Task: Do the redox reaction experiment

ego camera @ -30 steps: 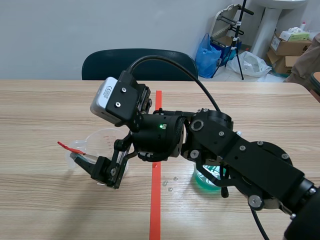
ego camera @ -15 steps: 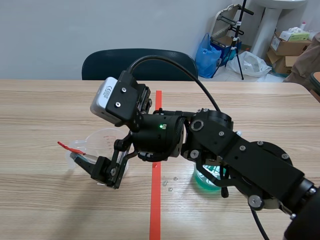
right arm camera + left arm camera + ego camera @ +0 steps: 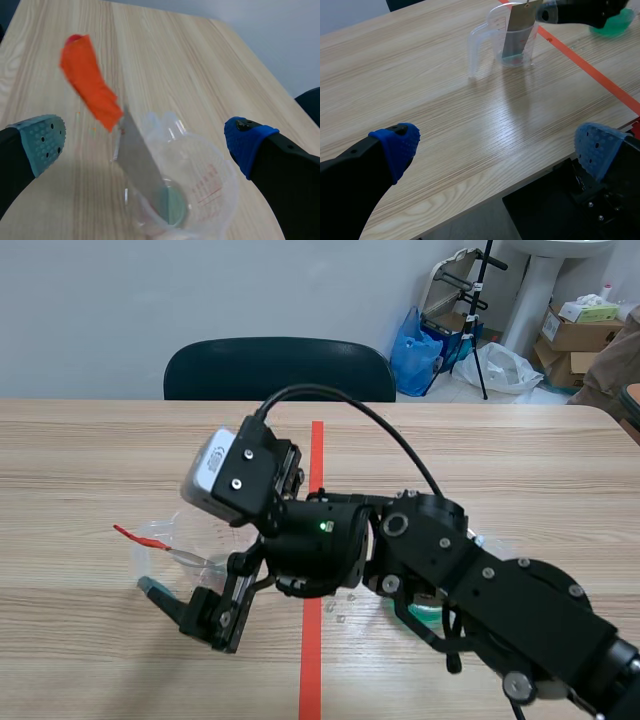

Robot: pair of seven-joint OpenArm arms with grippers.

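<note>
A clear measuring cup (image 3: 170,548) stands left of the red tape line. A metal strip (image 3: 190,558) with an orange-red taped end (image 3: 138,537) leans in it, the end sticking out over the rim. My right gripper (image 3: 187,607) reaches across the line and hangs open just in front of the cup. From the right wrist view the cup (image 3: 192,200) and the strip (image 3: 137,157) lie between and below the open fingers, which touch neither. My left gripper (image 3: 495,145) is open over the table's near edge, far from the cup (image 3: 506,37).
A beaker of green liquid (image 3: 418,608) stands right of the tape line, mostly hidden under my right arm; it shows beyond the cup as well (image 3: 615,22). Small clear bits (image 3: 340,612) lie by the line. A dark chair (image 3: 275,365) stands behind the table.
My right gripper has dipped slightly, staying close by the cup. The strip stays leaning in the cup.
</note>
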